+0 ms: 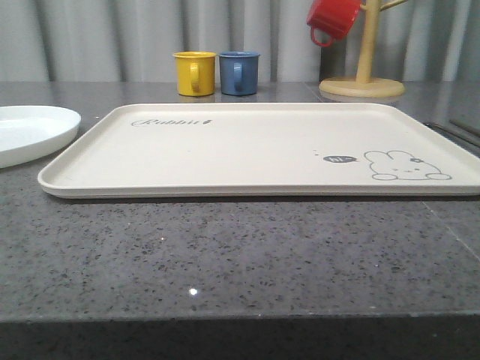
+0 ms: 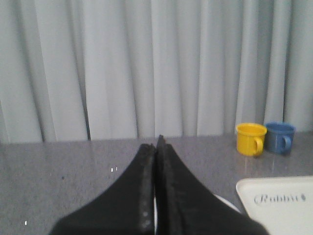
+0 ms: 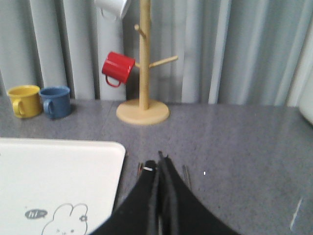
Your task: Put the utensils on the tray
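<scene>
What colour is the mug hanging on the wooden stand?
Red mug, clearest in the right wrist view.

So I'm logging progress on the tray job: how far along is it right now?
Nothing looks done: the tray is bare apart from its printed rabbit. Nothing is in hand either; the left hand and right hand are both shut on nothing. The white plate sits on the counter left of the tray. Thin metal utensils lie beside the tray's right edge, waiting to be moved.

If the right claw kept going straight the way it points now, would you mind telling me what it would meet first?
Probably the round base of the wooden mug stand, slightly off to one side of the shut right claw. Bare grey countertop lies between; depth is hard to judge.
</scene>
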`<state>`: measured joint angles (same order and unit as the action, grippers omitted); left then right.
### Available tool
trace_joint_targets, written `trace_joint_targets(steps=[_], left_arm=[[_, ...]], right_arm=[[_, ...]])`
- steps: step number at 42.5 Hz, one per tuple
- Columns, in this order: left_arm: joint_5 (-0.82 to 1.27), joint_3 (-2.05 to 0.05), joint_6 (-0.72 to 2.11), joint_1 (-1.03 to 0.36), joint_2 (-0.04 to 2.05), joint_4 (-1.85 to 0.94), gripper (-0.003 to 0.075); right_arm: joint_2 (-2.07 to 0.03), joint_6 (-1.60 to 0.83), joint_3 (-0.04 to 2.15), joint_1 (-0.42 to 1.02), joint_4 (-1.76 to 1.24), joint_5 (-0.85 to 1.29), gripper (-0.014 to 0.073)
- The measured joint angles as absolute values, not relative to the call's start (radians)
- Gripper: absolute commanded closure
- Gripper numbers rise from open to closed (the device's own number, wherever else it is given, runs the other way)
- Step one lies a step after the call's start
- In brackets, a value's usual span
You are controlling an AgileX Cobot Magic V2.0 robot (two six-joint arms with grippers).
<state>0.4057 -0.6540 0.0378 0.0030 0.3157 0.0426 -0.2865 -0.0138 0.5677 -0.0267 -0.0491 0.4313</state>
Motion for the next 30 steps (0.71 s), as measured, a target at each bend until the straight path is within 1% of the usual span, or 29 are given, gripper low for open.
trace_joint_targets(steps=[10,19,21,23,26,28,29,30], left_arm=[[0.547,-0.671,0.038,0.003,0.486,0.043,0.0741],[0.555,-0.671,0.038,0.003,0.587,0.043,0.0741],[0.555,-0.671,0.038,0.003,0.604,0.043,0.074],[0.557,-0.671,0.038,0.003,0.622,0.043,0.0736],[0.557,-0.671,0.038,0.003,0.647,0.043,0.0689],[0.562,-0.671,0.038,0.003,0.665,0.043,0.0617],[0.562,-0.671,0.038,0.003,0.672,0.043,0.0567],[0.564,-0.671,0.038,0.003,0.683,0.043,0.0525]], right_arm=[[-0.485,-0.014,0.585,-0.027,-0.049,0.518,0.0661],[-0.606,-0.014,0.583,-0.027,-0.049,0.53,0.0659],[-0.626,-0.014,0.583,-0.027,-0.049,0.535,0.0641],[-0.649,-0.014,0.583,-0.027,-0.049,0.537,0.0596],[-0.671,-0.014,0.583,-0.027,-0.049,0.537,0.0465],[-0.684,-0.014,0.583,-0.027,-0.049,0.537,0.035],[-0.687,-0.014,0.583,-0.027,-0.049,0.537,0.0285],[-0.693,-0.014,0.583,-0.027,-0.047,0.537,0.024]])
